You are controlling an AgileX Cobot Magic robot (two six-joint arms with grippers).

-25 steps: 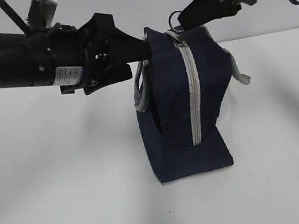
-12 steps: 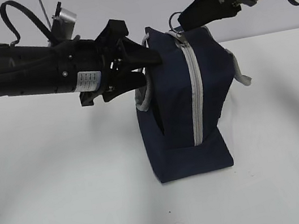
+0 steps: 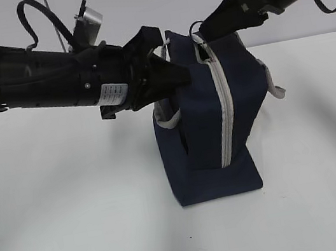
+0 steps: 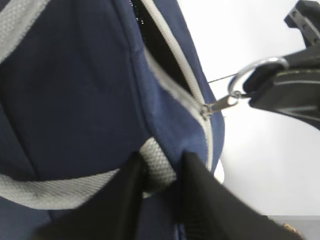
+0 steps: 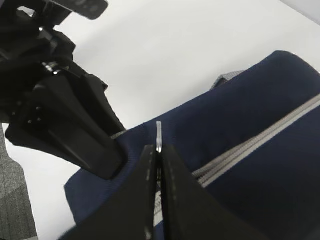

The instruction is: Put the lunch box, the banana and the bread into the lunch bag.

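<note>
Ext. view: bright, even, diffuse light; white surface [image 3: 76,231] shows only soft, broad grey shadow bands, no hard edges; slight darkening beside base of lunch bag [image 3: 204,132]; no glare; black arms read as near-silhouettes, detail mostly lost. Left wrist view: fingers [image 4: 125,200] at bottom blurred, out of focus; bag fabric soft; white bkgd overexposed. Right wrist view: fingers [image 5: 170,200] blurred at close range; ring pull [image 5: 158,136] sharper; bag fabric moderately sharp.

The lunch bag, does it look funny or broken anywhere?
Not broken. The lunch bag stands on end with its top pinched out of shape: the left gripper clamps a grey strap and the right gripper holds the zipper ring.
</note>
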